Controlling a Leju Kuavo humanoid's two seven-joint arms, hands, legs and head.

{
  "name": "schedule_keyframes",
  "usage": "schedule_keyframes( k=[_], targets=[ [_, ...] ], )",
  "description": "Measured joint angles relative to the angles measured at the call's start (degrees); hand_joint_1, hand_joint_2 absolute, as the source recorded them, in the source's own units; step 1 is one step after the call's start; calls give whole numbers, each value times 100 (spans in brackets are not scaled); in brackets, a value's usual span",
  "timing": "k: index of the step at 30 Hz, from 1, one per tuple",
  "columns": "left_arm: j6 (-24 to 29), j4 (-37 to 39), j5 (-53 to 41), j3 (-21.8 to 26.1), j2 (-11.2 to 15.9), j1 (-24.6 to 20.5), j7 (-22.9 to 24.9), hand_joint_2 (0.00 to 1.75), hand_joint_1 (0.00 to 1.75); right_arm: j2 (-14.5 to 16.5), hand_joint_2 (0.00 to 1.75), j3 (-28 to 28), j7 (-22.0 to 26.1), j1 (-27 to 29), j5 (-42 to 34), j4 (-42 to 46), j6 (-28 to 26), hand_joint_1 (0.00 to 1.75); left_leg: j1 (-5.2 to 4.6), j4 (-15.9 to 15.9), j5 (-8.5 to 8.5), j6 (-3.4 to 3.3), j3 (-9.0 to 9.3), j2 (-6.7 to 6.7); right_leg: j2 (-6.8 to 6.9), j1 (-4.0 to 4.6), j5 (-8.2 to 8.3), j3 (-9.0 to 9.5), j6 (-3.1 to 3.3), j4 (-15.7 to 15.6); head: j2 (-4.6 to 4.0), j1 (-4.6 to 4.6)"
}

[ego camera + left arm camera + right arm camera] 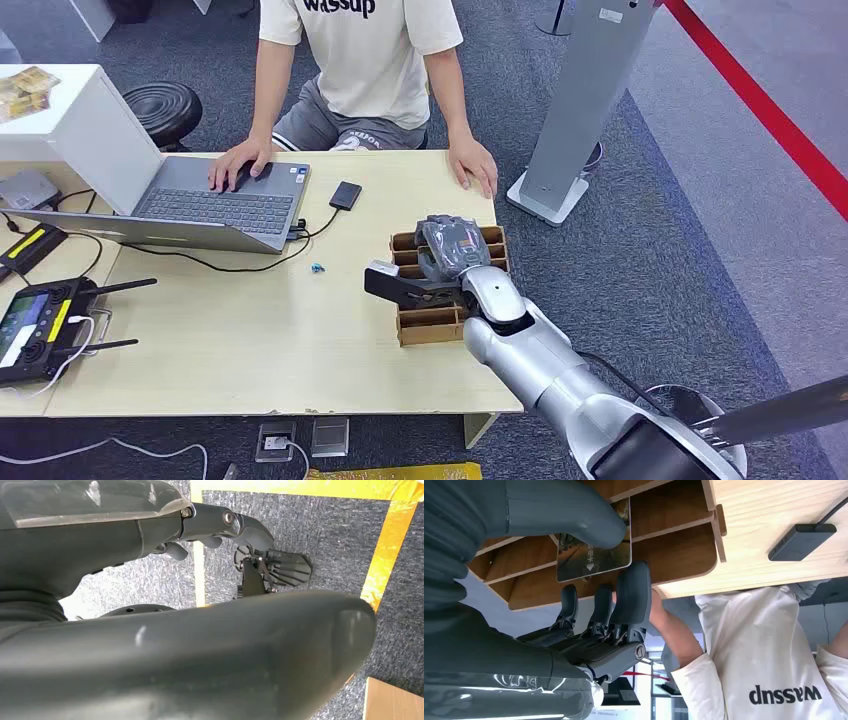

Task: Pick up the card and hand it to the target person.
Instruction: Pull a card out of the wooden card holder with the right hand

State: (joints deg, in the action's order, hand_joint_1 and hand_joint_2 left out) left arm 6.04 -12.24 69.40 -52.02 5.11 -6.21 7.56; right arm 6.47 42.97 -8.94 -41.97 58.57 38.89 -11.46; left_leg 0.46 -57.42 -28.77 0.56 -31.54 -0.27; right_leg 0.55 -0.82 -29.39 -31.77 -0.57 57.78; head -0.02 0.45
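While I am monitoring the head view, the robot's silver right arm is reaching in from the lower right, and its right hand (pixel 447 250) is hovering over the brown slotted cardboard organiser (pixel 405 327) that is sitting at the right end of the light wooden table (pixel 250 350). Seen from the right wrist camera, the thick grey thumb is pressing on the face of the glossy rectangular printed card (pixel 594 555), which is standing in one of the organiser's slots (pixel 664 555), while the dark fingers (pixel 631 592) are curling up on its other side; I am reading this as a pinch on the card, though the card is not yet lifted clear of the slot. I am seeing the left hand (pixel 220 525) in its own wrist camera, hanging over grey carpet with yellow floor tape; its fingers are curling in and holding nothing that I can make out. A person in a cream printed T-shirt (pixel 370 50) is sitting at the far side of the table, one hand resting on the open grey laptop (pixel 200 205) and the other lying flat on the table edge near the organiser. A small flat black device on a cable (pixel 345 195) is lying just beside the laptop, and a black handheld controller with antennas (pixel 40 325) is lying at the table's left end.
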Motion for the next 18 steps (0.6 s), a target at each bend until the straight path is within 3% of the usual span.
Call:
schedule_keyframes(
  k=[5,11,18],
  targets=[
    [-25,0,-1,0,0,0,0,0,0,-38,175,3,-81,34,50,34,55,107,0,0,0,0,0,0,0,0,0,0,0,0,0,-3],
    [-59,0,-21,0,1,0,0,0,0,-103,175,11,-153,83,193,108,174,132,0,0,0,0,1,0,0,0,0,0,0,0,0,-5],
    [-88,0,-54,0,2,0,0,0,0,-192,175,10,-200,106,272,227,167,148,0,0,0,0,1,0,0,0,0,0,0,0,0,-2]
  ],
)
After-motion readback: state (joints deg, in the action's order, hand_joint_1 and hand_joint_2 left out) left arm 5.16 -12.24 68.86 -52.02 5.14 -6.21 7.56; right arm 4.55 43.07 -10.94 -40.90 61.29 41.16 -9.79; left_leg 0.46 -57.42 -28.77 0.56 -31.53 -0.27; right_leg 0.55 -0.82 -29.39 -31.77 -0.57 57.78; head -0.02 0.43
